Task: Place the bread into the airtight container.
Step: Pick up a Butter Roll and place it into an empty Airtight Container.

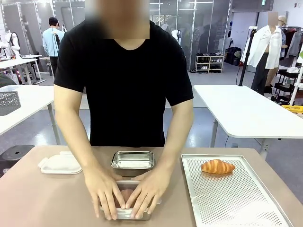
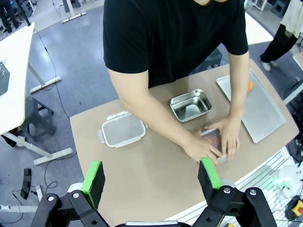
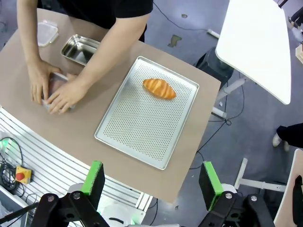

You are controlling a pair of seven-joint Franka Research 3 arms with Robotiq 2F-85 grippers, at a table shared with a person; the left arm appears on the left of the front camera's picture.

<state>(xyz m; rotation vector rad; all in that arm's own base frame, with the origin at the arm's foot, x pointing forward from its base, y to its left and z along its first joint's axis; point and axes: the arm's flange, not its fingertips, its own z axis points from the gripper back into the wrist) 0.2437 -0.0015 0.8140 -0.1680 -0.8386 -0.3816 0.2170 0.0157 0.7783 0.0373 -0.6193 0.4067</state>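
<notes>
Right arm's fingers (image 3: 93,179) are spread wide and empty, hanging high over the near edge of the table (image 3: 61,132). The bread (image 3: 159,88) lies out ahead of them on the perforated tray (image 3: 142,132), alone, toward the tray's far end. Its long axis slants across my wrist picture from upper left to lower right. My fingers open straight side to side, so I reckon a roll of the wrist is needed to close across the loaf's narrow width.

Left arm's fingers (image 2: 93,179) are just as wide and empty. From there the bread sits well off beyond the person's forearm, so the right arm is clearly the nearer one.

The open steel container (image 1: 133,161) sits just left of the tray, mid-table. The person's hands (image 1: 104,189) press flat on a second, lidded container (image 1: 126,213) just in front of it. As I judge it, the carry runs leftward from the tray to that open container. A loose lid (image 1: 60,163) waits at far left.
</notes>
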